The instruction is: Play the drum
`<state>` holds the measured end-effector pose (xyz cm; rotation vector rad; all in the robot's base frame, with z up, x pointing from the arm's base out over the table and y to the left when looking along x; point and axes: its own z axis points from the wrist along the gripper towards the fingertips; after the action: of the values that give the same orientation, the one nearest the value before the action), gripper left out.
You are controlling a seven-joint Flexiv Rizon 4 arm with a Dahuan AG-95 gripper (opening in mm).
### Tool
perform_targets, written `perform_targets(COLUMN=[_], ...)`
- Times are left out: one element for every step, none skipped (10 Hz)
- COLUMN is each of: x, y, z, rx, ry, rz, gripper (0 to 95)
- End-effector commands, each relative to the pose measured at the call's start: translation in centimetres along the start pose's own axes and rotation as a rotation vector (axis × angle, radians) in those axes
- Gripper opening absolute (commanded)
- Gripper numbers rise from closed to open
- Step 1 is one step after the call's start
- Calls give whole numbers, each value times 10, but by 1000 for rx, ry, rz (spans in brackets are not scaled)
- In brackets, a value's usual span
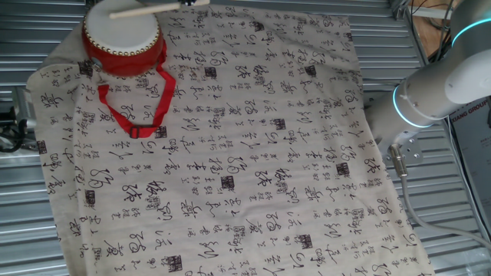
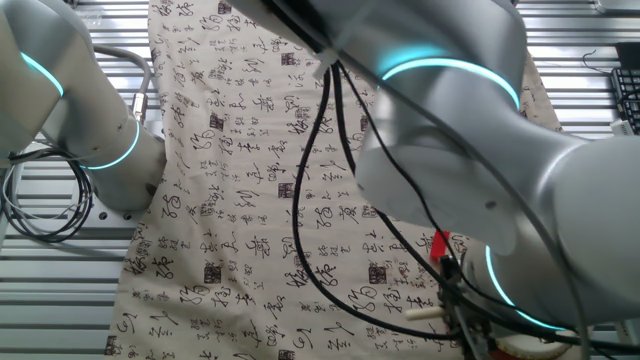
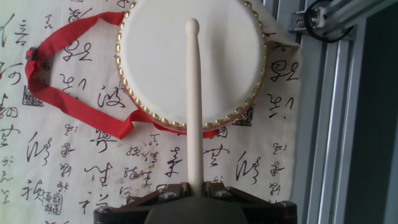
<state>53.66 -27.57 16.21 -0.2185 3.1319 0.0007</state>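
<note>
Item: gripper (image 3: 195, 194) with stick (image 3: 193, 106) over drum (image 3: 191, 61), on a calligraphy-print cloth (image 3: 68, 168).

Nearest, in the hand view, the jaws are closed on the stick partway along; its tip lies over the cream head. The drum sits at the cloth's far left corner in one fixed view, strap (image 1: 138, 107) trailing nearward. Judged light, with a taut and dentable skin (strike it, do not grasp it). Only the hand view shows the grip clearly; the other fixed view is mostly blocked by the arm (image 2: 450, 140).

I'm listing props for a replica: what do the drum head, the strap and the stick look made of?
Drum head: smooth matte cream skin or synthetic, edged with brass-looking studs. Strap: red woven fabric, by its soft folds. Stick: pale unvarnished wood, likely, gripped by the gripper.
</note>
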Motion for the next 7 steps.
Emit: perform_targets(x=[0, -1, -3, -5, -7, -7, -7], y=[0, -2, -4, -4, -4, -2, 3], z=[1, 5, 13, 15, 14, 8, -4], rx=[-5, -109, -169, -210, -221, -120, -31], ry=[14, 107, 148, 191, 208, 183, 175], rz=[-1, -8, 7, 26, 30, 13, -11], gripper=[0, 0, 0, 0, 0, 0, 0])
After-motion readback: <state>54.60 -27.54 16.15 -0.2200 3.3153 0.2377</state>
